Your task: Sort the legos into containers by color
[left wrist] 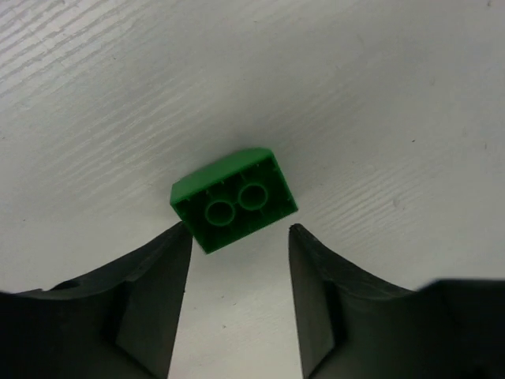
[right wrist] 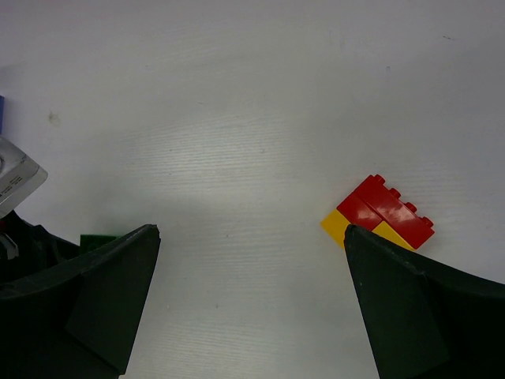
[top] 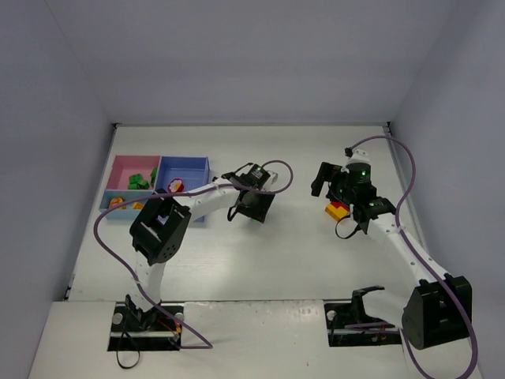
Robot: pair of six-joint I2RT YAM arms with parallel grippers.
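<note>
green lego [left wrist: 234,201] below left end effector [left wrist: 239,230]

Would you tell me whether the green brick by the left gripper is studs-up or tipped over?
Tipped over: in the left wrist view the green brick shows its hollow underside with two round tubes, no studs.

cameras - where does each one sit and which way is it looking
Top external: fixed above and behind the arms, looking down on the white table; both arms and bases show.
Left wrist: on the left arm, facing the table; its open left claw frames a green lego.
Right wrist: on the right arm, facing the table; its open right claw shows, red and yellow legos beside one finger.
Shared: top external and right wrist both show the red and yellow legos.
</note>
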